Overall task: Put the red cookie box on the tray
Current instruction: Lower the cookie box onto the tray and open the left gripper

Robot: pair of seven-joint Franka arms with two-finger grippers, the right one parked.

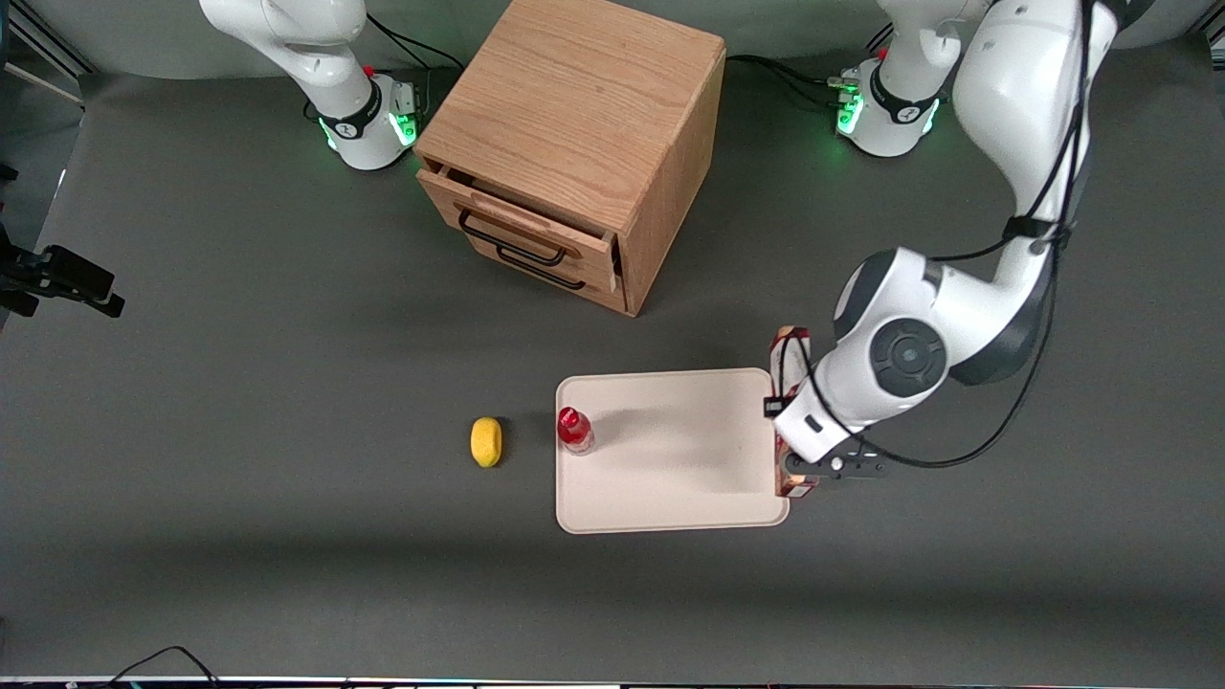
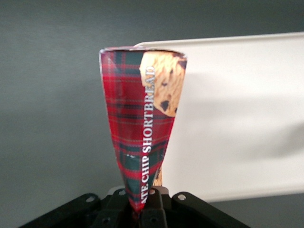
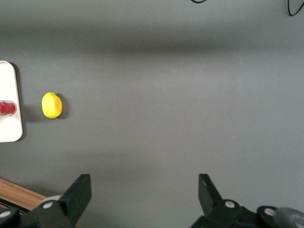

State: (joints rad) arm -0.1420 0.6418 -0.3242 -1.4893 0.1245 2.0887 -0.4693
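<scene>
The red cookie box (image 1: 793,342), a long tartan carton with cookie pictures, lies along the short edge of the cream tray (image 1: 670,488) toward the working arm's end. The wrist hides its middle; both ends stick out. My left gripper (image 1: 797,459) is over the box's end nearer the front camera. In the left wrist view the gripper (image 2: 142,210) is shut on the box (image 2: 142,123), with the tray (image 2: 237,118) beside and under it. I cannot tell whether the box touches the tray.
A small red-capped bottle (image 1: 574,430) stands on the tray's edge toward the parked arm. A yellow lemon-like object (image 1: 486,441) lies on the table beside it. A wooden drawer cabinet (image 1: 574,134) stands farther from the front camera, its top drawer slightly open.
</scene>
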